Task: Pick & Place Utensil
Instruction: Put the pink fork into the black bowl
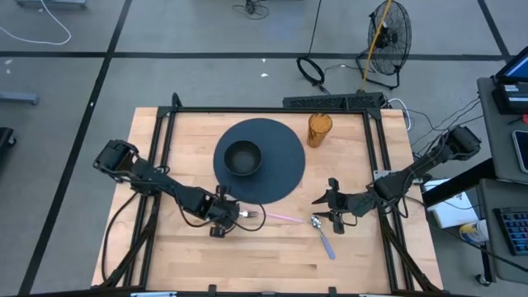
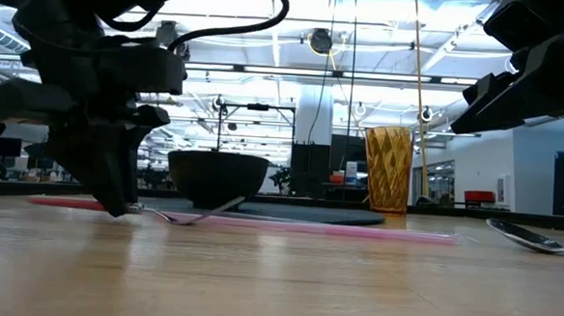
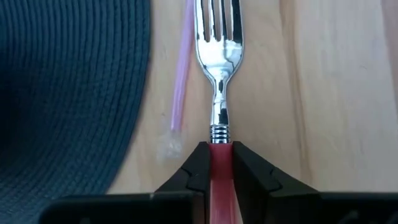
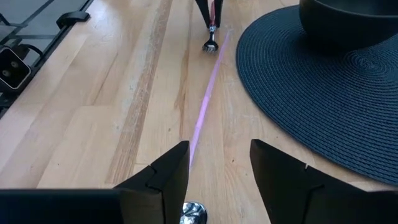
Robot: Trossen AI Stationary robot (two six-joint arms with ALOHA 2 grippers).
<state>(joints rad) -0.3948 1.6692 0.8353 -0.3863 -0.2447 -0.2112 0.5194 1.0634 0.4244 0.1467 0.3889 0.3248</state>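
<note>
A fork [image 3: 217, 37] with a red handle and a silver head lies on the wooden table beside the dark round placemat [image 1: 280, 177]. My left gripper [image 3: 221, 163] is shut on it and stands low over the table in the low view [image 2: 116, 193]. A thin pink straw [image 4: 205, 112] lies flat between the two grippers. A spoon [image 1: 323, 235] with a bluish handle lies flat near the right gripper [image 4: 217, 168]. That gripper is open and hovers above the spoon's bowl [image 4: 193, 214] without touching it. My left gripper pinches the fork's red handle [image 3: 221, 155] between its two fingers, just behind the ribbed metal collar. The fingers lie along the fork. They come slanting down from the table's left. The fork's head [image 2: 177, 216] touches the table.
A black bowl [image 1: 243, 157] stands on the placemat. An amber cup [image 1: 319, 129] stands near the table's far edge, right of the placemat. Bare wood lies along the near edge [image 1: 264, 264]. A black frame rail [image 4: 37, 37] runs along the table's sides.
</note>
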